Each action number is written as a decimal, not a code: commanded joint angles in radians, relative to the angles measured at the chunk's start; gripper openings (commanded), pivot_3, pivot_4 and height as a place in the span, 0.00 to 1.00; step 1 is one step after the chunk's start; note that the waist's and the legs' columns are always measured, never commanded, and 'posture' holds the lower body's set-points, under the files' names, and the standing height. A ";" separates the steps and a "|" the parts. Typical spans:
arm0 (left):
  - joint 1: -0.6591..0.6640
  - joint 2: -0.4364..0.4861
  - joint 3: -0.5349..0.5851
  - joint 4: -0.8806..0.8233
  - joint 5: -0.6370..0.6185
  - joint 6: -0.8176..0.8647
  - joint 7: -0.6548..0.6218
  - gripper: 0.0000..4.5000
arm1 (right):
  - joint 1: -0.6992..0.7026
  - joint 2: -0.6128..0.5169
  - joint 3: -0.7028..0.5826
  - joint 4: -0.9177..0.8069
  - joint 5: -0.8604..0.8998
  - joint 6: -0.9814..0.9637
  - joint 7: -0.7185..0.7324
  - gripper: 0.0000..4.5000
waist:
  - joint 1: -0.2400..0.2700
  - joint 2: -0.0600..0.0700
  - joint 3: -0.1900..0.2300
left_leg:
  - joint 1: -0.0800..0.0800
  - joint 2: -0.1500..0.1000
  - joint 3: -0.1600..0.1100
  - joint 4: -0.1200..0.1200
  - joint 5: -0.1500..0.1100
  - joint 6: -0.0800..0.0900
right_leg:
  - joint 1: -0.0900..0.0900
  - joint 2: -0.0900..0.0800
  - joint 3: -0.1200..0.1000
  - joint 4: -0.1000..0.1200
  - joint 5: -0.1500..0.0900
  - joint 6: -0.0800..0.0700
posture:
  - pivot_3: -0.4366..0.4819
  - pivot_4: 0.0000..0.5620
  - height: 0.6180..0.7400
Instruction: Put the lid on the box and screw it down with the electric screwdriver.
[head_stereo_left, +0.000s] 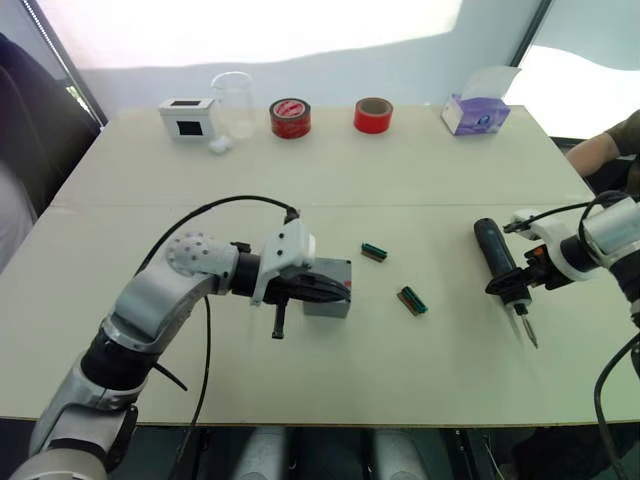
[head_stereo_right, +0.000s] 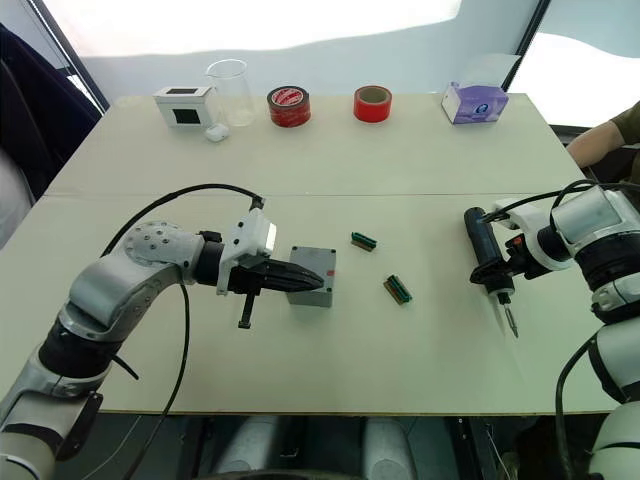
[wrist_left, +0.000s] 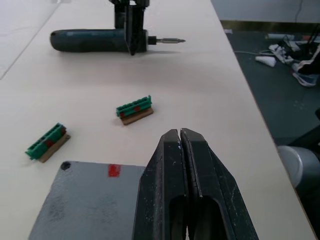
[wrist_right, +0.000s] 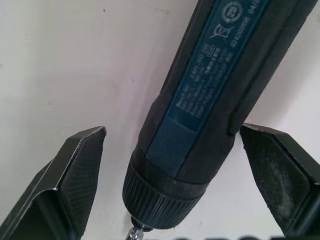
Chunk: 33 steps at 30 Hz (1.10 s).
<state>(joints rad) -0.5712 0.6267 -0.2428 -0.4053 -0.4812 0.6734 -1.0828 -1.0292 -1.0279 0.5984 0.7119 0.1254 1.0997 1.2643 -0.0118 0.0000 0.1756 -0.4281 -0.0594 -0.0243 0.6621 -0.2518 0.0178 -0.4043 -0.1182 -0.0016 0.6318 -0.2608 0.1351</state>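
Note:
A small square grey box (head_stereo_left: 332, 289) sits on the table left of centre. Its flat top (wrist_left: 85, 200) has a corner hole, and a red mark shows at its right edge. I cannot tell the lid apart from the box. My left gripper (head_stereo_left: 334, 291) is shut, its fingers (wrist_left: 195, 165) pressed together over the box top with nothing between them. At the right the black electric screwdriver (head_stereo_left: 497, 253) lies flat, its bit pointing toward the front edge. My right gripper (wrist_right: 172, 129) is open and straddles the screwdriver (wrist_right: 210, 100) near its chuck, with a gap at each finger.
Two green terminal blocks (head_stereo_left: 374, 251) (head_stereo_left: 412, 300) lie between box and screwdriver. Along the far edge stand a white box with a black window (head_stereo_left: 187, 117), a glass beaker (head_stereo_left: 233, 103), two tape rolls (head_stereo_left: 290, 118) (head_stereo_left: 373, 114) and a purple tissue box (head_stereo_left: 476, 112). A person's arm (head_stereo_left: 600, 150) is at the far right.

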 joint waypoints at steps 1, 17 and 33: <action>0.016 0.004 0.034 -0.049 -0.025 0.020 0.033 0.00 | -0.025 0.029 0.005 0.077 -0.063 -0.036 0.041 0.84 | -0.001 0.000 0.000 | 0.000 0.000 0.000 0.000 0.000 0.000 | 0.000 0.000 0.000 0.000 0.000 0.000 | 0.48 0.27 1.00; 0.006 0.072 0.102 0.060 0.001 -0.012 0.052 0.00 | -0.163 0.128 -0.359 0.164 -0.064 -0.204 -0.185 0.40 | -0.009 0.003 0.001 | 0.001 0.000 0.001 0.000 0.002 -0.003 | -0.001 0.000 0.001 0.001 0.000 0.000 | 0.48 0.27 1.00; -0.020 0.012 0.130 0.180 -0.010 0.060 0.120 0.00 | 0.377 0.729 -1.035 -1.066 0.624 -0.195 -0.676 0.40 | 0.020 0.006 0.005 | -0.003 -0.002 -0.002 -0.002 0.004 -0.007 | -0.005 0.000 0.001 0.007 0.000 0.000 | 0.48 0.27 1.00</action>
<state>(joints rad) -0.5757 0.6487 -0.1071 -0.1951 -0.4832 0.7329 -0.9688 -0.6387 -0.3127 -0.4489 -0.2395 0.7094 0.9646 0.6129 0.0087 0.0060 0.1808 -0.4313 -0.0615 -0.0262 0.6621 -0.2478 0.0114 -0.4092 -0.1186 -0.0005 0.6385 -0.2608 0.1352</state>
